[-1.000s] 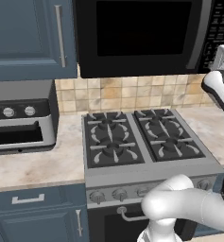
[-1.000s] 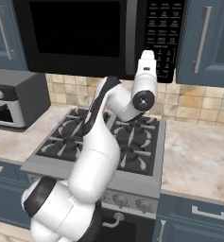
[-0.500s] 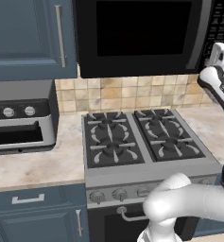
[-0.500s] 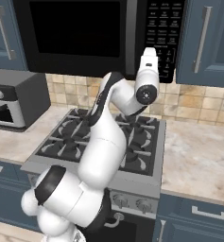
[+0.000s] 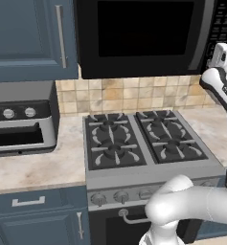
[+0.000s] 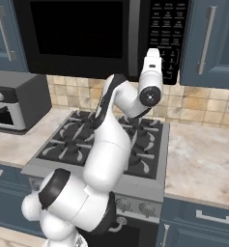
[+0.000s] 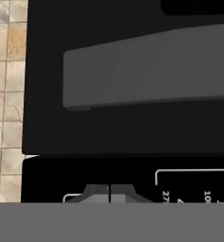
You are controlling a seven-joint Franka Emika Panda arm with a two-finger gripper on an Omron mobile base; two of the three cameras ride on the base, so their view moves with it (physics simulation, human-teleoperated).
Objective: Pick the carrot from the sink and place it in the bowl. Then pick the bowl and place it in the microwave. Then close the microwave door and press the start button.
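At the microwave (image 6: 101,36), up over the stove (image 5: 143,143), the gripper (image 7: 109,193) sits right against the button panel (image 6: 169,34) on the right side. Jaws fully shut, tips pressed together, nothing held. In the hand view the two dark tips meet at the bottom of frame, right over white button outlines and small digits; the grey door handle (image 7: 151,73) runs across just past them, tile backsplash (image 7: 7,94) off to one side.

The microwave door (image 5: 143,33) looks closed flush in both base views, dark window, no gap. Bowl and carrot can't be seen; presumably inside behind the door, can't confirm.

Step in hand, by my read: the last one, pressing start. Everything before it looks done.

Next move calls for lining the closed fingertips up on the start button and a short straight push into the panel. Which outline is start can't be told, labels too cropped. Contact can't be told either. Risk: hitting a neighbouring key, buttons are packed tight.

Toaster oven (image 5: 19,119) on the counter (image 5: 33,167) to the left, not involved.
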